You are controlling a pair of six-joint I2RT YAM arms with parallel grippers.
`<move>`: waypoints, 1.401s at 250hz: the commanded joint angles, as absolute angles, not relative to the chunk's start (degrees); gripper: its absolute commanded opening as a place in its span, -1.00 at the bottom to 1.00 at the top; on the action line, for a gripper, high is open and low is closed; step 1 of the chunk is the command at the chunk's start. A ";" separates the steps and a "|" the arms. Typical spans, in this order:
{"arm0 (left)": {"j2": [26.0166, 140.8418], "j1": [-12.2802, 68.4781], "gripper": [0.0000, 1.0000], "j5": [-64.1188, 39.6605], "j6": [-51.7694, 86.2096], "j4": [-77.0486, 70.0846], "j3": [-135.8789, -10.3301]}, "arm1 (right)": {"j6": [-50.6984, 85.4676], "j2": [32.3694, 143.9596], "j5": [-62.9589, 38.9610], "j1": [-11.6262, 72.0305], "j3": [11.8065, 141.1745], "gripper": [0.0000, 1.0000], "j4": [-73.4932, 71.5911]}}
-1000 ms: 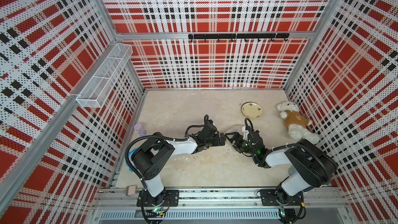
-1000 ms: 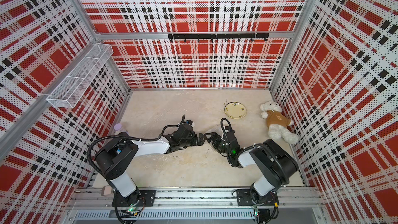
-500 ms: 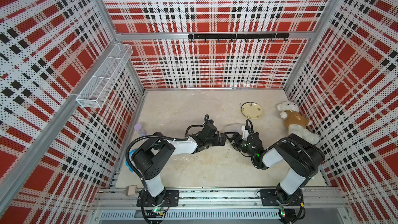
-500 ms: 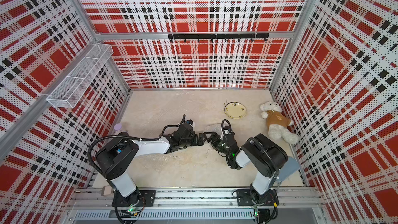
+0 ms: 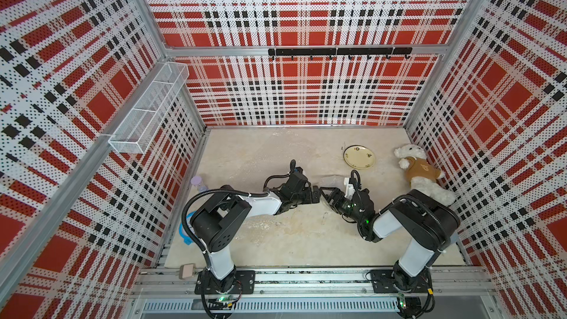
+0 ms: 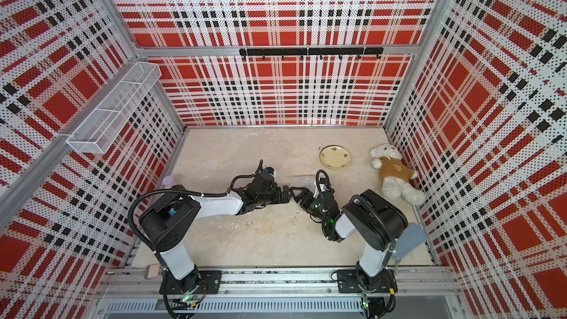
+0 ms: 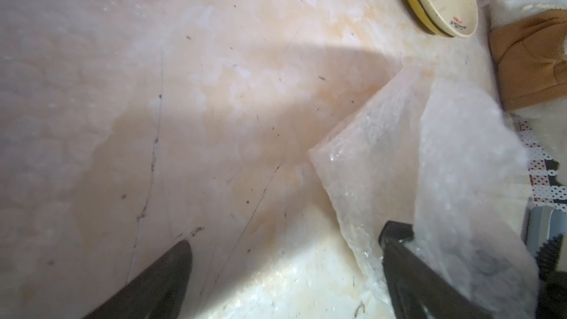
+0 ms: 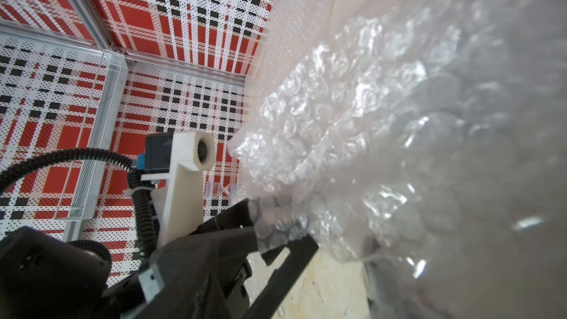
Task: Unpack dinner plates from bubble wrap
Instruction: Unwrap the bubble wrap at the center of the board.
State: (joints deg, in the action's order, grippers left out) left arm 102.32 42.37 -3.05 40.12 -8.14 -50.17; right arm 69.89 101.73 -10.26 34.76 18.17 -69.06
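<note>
Jaws of the left gripper (image 7: 288, 240) stand wide apart with nothing between them. A fold of bubble wrap (image 7: 429, 164) drapes over the outer side of one finger (image 7: 405, 271) and is not pinched.

Right gripper (image 5: 325, 194) sits tip to tip with the left one. Its wrist view is filled with wrap (image 8: 368, 102) and its own fingers are mostly hidden; its jaws are apart, but I cannot tell whether they hold the film.

Two bare plates (image 5: 359, 157), stacked, lie beyond both jaws, well apart from them, near the teddy bear (image 5: 420, 173). Whether any plate sits inside the raised fold cannot be told.

Risks, as judged:
- The wrap only hangs on the left finger, so any sideways move could let it slide off.
- The two grippers are very close, so a small reach by either could knock them together.
- A pinch on a single slick layer may slip.
- If a plate is hidden in the fold, a hard pull could tip it out.
</note>
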 commanded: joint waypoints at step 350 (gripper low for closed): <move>108.07 41.41 0.99 -4.94 37.43 -7.91 -54.23 | 68.98 100.83 -13.53 35.15 15.40 -0.99 -81.29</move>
